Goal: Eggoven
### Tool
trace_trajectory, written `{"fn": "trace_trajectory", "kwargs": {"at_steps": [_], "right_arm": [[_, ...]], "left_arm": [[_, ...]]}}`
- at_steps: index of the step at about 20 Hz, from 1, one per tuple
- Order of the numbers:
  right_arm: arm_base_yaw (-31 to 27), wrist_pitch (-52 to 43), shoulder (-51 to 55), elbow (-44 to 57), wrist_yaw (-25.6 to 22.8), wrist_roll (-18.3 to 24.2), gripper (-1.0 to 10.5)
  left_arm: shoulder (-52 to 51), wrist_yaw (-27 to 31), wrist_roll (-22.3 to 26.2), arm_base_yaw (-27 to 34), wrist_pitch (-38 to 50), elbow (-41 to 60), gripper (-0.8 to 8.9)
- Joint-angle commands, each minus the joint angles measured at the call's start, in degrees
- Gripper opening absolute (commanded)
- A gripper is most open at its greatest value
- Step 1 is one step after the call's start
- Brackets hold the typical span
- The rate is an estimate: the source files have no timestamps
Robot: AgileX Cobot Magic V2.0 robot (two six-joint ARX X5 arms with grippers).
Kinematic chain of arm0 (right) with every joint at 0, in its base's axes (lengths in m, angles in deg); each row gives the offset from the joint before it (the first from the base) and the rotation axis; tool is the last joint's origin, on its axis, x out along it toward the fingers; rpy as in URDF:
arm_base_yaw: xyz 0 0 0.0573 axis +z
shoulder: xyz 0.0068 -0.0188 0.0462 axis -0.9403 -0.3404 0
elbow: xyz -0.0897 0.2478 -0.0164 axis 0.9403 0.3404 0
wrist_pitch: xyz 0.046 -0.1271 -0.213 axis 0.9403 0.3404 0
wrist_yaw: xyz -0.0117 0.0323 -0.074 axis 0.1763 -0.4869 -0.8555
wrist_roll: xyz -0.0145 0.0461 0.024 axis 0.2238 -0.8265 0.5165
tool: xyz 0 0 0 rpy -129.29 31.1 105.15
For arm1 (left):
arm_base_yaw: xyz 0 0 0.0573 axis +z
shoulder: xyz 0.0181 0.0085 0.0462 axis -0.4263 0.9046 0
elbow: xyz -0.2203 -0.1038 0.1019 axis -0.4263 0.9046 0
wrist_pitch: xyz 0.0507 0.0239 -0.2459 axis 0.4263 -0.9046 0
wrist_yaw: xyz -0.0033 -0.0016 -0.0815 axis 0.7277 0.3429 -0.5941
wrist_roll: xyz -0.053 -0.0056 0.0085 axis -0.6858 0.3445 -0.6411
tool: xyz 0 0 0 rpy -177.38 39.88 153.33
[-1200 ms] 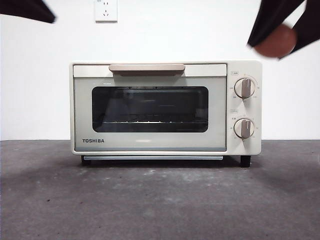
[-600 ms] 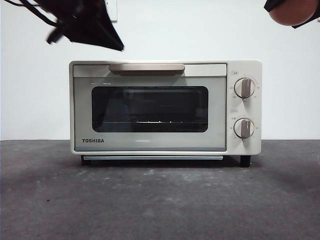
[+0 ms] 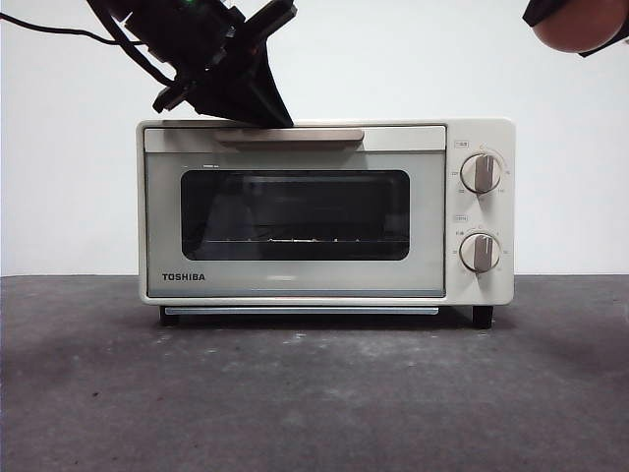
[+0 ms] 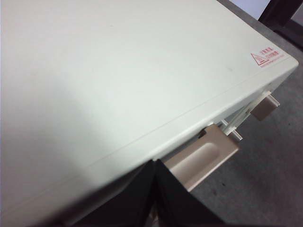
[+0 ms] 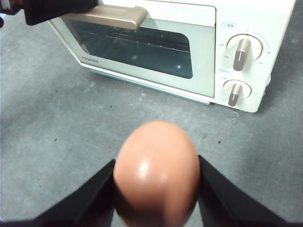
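Observation:
The cream Toshiba oven (image 3: 295, 285) stands on the table with its door closed. My left gripper (image 3: 269, 114) has come down from the upper left, jaws shut. Its tip is at the oven's top front edge, by the left part of the tan handle (image 3: 305, 134). The left wrist view shows the gripper (image 4: 155, 164) against the oven top (image 4: 118, 71), next to the handle (image 4: 204, 157). High at the right, my right gripper (image 3: 578, 22) is shut on the reddish-brown egg (image 3: 573, 29). The egg (image 5: 156, 170) fills the space between its jaws, above the table in front of the oven (image 5: 189, 47).
Two grey dials (image 3: 481, 173) (image 3: 480, 252) sit on the oven's right panel. Dark grey table surface (image 3: 314, 393) stretches in front of the oven. A white wall stands close behind. The left gripper (image 5: 57, 12) also shows in the right wrist view, by the handle (image 5: 109, 18).
The left arm has swung down and to the right, from the top left corner to the oven's handle. The right gripper with the egg rose to the top right corner and holds there.

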Motion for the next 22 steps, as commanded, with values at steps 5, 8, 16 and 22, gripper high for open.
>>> {"fn": "trace_trajectory", "kwargs": {"at_steps": [5, 8, 16, 22], "right_arm": [[0.5, -1.1, -0.2, -1.0, -0.2, 0.9, 0.0], [0.5, -1.9, -0.2, -1.0, -0.2, 1.0, 0.0], [0.5, -2.9, -0.3, -1.0, -0.2, 1.0, 0.0], [0.5, -6.3, -3.7, -1.0, 0.1, 0.8, 0.0]], "left_arm": [[2.3, 1.2, 2.3, -4.6, -11.0, -0.3, 0.07], [2.2, 1.2, 2.1, -8.1, -14.8, -0.3, 0.07], [-1.7, 1.2, 0.1, -15.3, -23.1, -0.3, 0.07], [-10.8, 2.0, -1.0, -14.2, -23.8, -0.3, 0.07]]}}
